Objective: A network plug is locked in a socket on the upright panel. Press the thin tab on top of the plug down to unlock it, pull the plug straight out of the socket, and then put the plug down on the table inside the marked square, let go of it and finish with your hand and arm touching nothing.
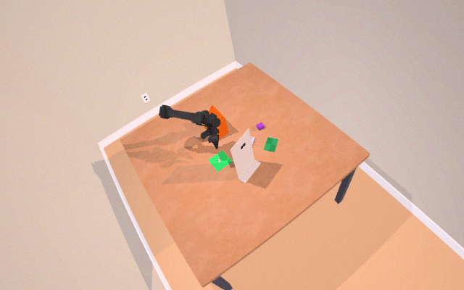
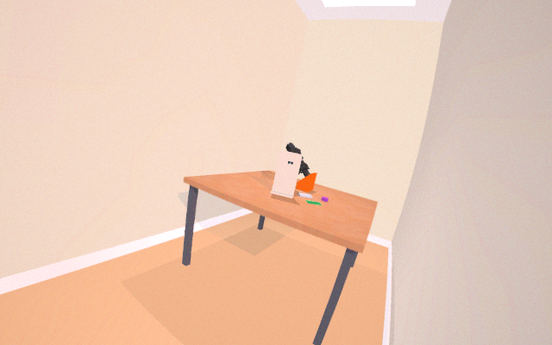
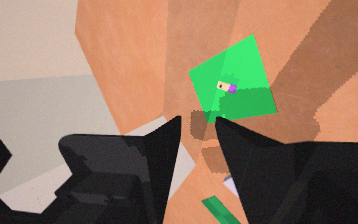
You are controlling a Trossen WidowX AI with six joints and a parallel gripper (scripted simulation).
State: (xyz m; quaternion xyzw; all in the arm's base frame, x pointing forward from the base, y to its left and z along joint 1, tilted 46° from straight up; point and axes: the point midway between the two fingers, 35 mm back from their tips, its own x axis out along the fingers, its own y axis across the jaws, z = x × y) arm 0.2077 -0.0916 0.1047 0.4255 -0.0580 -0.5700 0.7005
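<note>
Ahead of your claw (image 3: pixel 197 120), plug (image 3: pixel 226 86) lies inside the green square (image 3: pixel 232 80), released. Claw partly spread, pinching nothing, off the surface (image 1: pixel 290 163), so placement looks done; keep clear.

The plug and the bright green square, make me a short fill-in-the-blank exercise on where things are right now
1. The small plug lies on the bright ____ square.
2. The gripper holds ____ between its fingers.
3. In the top view, the upright panel stands between the bright green square and a ____ green patch.
4. The small loose cube on the table is ____ in colour.

Missing words: green; nothing; darker; purple
</note>
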